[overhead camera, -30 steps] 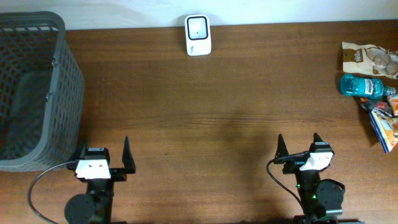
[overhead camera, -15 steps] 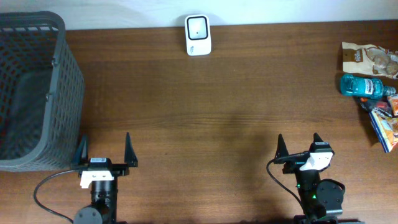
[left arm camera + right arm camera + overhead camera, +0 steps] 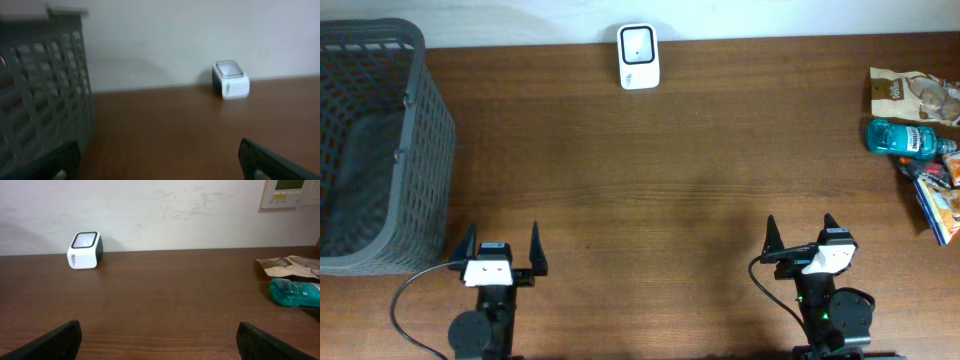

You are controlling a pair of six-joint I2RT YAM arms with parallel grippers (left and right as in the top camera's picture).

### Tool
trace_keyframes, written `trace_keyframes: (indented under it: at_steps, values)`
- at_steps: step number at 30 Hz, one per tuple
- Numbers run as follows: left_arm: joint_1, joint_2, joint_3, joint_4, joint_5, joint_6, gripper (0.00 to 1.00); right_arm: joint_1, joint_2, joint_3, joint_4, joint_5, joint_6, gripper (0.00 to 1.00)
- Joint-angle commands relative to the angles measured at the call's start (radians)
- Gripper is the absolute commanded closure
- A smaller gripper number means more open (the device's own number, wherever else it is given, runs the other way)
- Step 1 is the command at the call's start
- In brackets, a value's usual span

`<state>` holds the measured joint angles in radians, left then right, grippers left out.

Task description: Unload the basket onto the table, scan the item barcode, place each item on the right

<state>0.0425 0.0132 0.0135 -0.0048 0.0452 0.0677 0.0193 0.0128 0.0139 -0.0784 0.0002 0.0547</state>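
- Jaws stand spread wide and empty on our left gripper [image 3: 503, 240] and right gripper [image 3: 799, 226], both at the table's [image 3: 670, 190] near edge.
- Scanner [image 3: 638, 56] stands at the far edge, well apart from both.
- We see a teal bottle [image 3: 905, 137] lying at the far right, between a pouch [image 3: 910, 92] and a packet [image 3: 940, 210], untouched.
- Basket [image 3: 420, 130] sits left, near our left gripper.

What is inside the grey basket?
Overhead, the basket shows only its dark bare floor. Its left part is cut off by the frame, and the mesh wall hides the inside in the left wrist view.
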Motion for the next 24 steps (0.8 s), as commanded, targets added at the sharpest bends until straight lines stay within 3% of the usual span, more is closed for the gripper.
trace_keyframes:
  at_steps: [1,24]
  values:
    - [0.006,-0.008,-0.005,-0.076,-0.011,0.016,0.01,-0.009,-0.009,-0.008,-0.003,0.008,0.002,0.02]
    - [0.006,-0.008,-0.005,-0.080,-0.040,0.016,0.01,-0.009,-0.009,-0.008,-0.003,0.008,0.002,0.02]
